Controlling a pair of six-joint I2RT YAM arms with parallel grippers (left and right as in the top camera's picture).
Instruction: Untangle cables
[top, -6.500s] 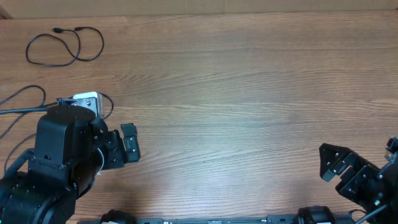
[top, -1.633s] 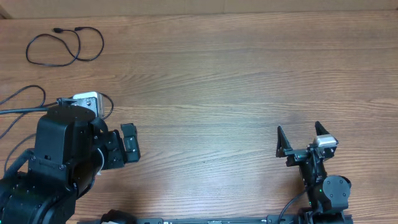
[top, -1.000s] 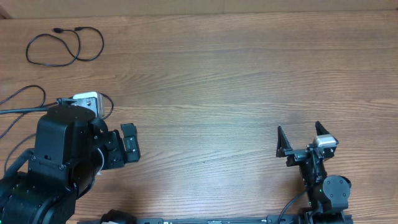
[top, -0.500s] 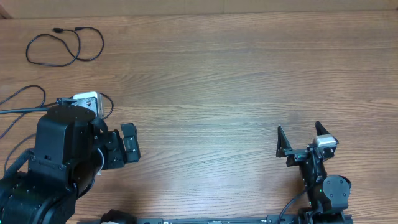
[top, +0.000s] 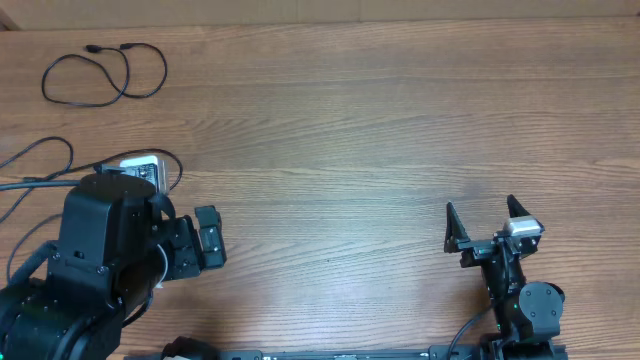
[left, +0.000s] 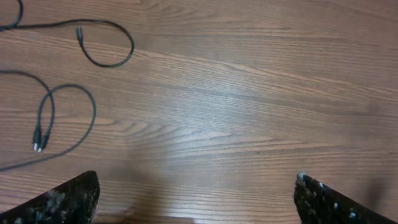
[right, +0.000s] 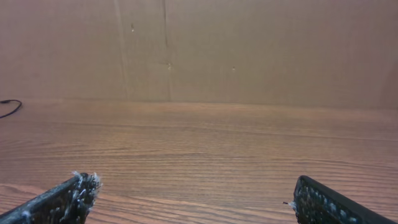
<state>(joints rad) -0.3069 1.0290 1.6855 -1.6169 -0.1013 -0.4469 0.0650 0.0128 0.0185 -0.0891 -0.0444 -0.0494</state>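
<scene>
A thin black cable (top: 105, 75) lies in loose loops at the table's far left corner. A second black cable (top: 40, 160) runs from the left edge under my left arm. The left wrist view shows two cable pieces: a curved end (left: 106, 50) and a loop with connectors (left: 62, 118), lying apart. My left gripper (top: 208, 238) is open and empty above bare wood, with the cables ahead and to the left of its jaws (left: 196, 202). My right gripper (top: 483, 222) is open and empty at the front right, with its jaws (right: 193, 199) wide apart.
The wooden table (top: 360, 130) stretches between the arms. A brown cardboard wall (right: 249, 50) stands behind the table's far edge. A bit of black cable (right: 7, 109) shows at the far left of the right wrist view.
My right arm came in from the front right corner earlier and has since held still. My left arm has just shifted slightly toward the front. The cables have not moved.
</scene>
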